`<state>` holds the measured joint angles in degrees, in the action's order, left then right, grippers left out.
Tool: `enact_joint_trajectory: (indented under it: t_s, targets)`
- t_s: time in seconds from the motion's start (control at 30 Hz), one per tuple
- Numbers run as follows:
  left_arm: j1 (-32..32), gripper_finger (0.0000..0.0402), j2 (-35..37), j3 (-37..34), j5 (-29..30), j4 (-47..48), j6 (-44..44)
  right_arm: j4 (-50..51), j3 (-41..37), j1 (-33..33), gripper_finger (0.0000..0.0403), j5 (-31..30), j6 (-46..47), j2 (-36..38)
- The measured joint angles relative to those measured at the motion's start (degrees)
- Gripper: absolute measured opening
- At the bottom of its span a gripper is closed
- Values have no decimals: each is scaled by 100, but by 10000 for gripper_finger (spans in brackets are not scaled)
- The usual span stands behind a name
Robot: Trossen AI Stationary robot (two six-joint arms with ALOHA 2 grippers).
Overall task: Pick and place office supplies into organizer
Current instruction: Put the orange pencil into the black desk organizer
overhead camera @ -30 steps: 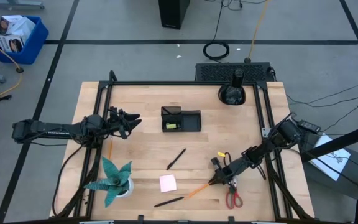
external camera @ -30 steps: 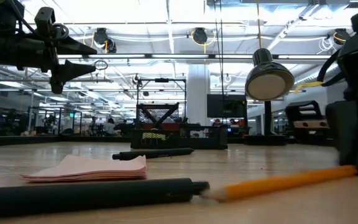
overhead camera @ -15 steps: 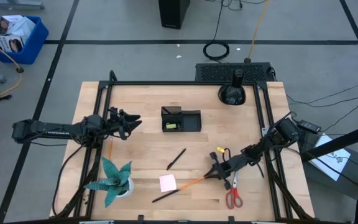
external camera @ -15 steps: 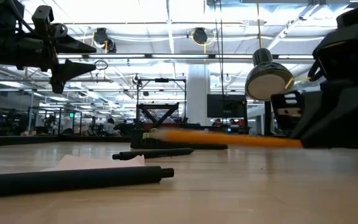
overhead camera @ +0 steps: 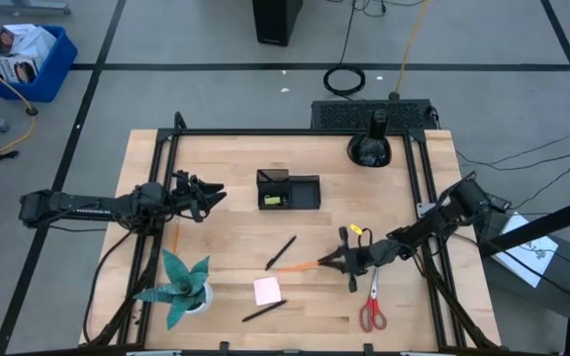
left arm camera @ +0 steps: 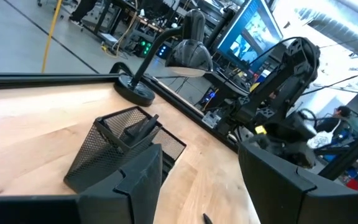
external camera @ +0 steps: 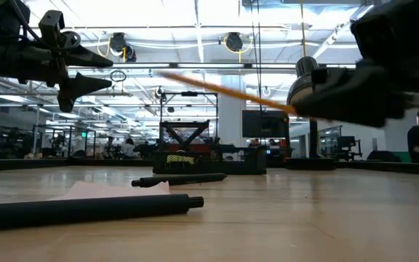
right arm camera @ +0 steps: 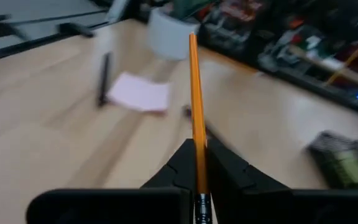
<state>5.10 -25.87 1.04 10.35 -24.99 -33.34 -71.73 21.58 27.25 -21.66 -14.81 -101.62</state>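
Pencil (overhead camera: pixel 303 265) in transit: your right gripper (overhead camera: pixel 336 260) has its jaws clamped on it above the bench (overhead camera: pixel 384 198), short of the organizer (overhead camera: pixel 288 190), which shows something yellow inside. Left out, by my count: two pens (overhead camera: pixel 281 251), one sticky pad (overhead camera: pixel 267 290), one scissors (overhead camera: pixel 370 309), a second pencil (overhead camera: pixel 176 237). Your left gripper (overhead camera: pixel 211 192) waits with jaws apart, empty.

The right arm reaches in from the table's right edge toward the middle, its wrist lifted clear of the surface. The right gripper (overhead camera: pixel 337 259) is clamped tight on an orange pencil (overhead camera: pixel 303 266). The left arm lies along the left side, its left gripper (overhead camera: pixel 214 190) raised with fingers parted, holding nothing.
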Motion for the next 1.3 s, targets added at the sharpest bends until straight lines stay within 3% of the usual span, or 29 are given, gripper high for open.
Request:
enact_joint_trajectory:
  t_s: [0.37,0.63,0.87,1.0,1.2,1.3]
  targets:
    - [0,216,-11,0,5,172,-182,212,103,-455,19,-682,-843,674]
    - [-4,216,-422,0,-256,-536,-505,405,361,-953,21,-775,-626,769]
    - [47,216,-1108,92,-1355,-923,-1578,1816,720,-1220,23,327,-384,767]
    - [116,216,-1633,410,-2315,-513,-2091,1777,818,-1230,21,567,-538,763]
    - [129,216,-2462,1064,-3514,-428,-2125,1887,892,-1271,23,931,-678,763]
    - [103,216,-2901,1390,-3644,-212,-2167,1882,892,-1301,22,976,-690,763]
